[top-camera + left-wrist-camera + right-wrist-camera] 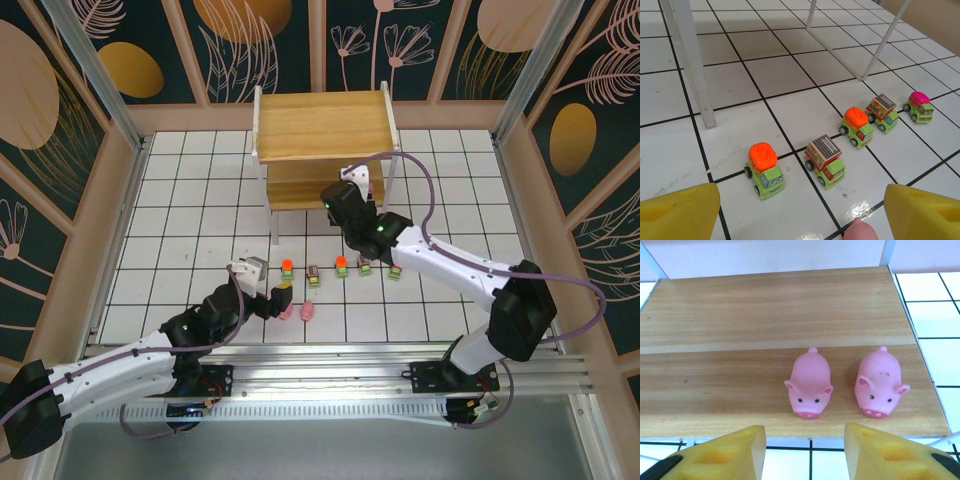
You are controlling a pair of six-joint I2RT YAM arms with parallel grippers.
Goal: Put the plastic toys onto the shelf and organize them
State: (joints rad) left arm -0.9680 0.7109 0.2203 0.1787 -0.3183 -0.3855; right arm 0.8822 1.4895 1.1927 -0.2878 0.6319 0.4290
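1. Wooden boards and a thin white frame make up the two-tier shelf (322,125), the reference for all positions below. It stands on the white gridded tabletop (180,220).
2. Two pink pigs stand upright on the shelf's lower tier, near its front edge and toward its right end: the inner pig (810,385) and the outer pig (880,382). They stand side by side without touching, snouts toward the front edge.
3. The right gripper (805,450) hovers just in front of the lower tier. Its yellow fingers (720,455) are partly open and hold nothing.
4. Five vehicles stand in a row on the tabletop in front of the shelf, each on its wheels and apart from its neighbours. In order from the shelf's left side:
   - first orange-top vehicle (765,170)
   - first grille-top vehicle (825,160)
   - second orange-top vehicle (857,125)
   - second grille-top vehicle (882,112)
   - magenta-top vehicle (919,105)
5. The left gripper (278,297) sits farther from the shelf than the row, near the row's left end. Its fingers are spread and grip nothing.
6. Two more pigs lie on the tabletop, farther from the shelf than the row: the left floor pig (286,312), just beside the left gripper, and the right floor pig (308,312).
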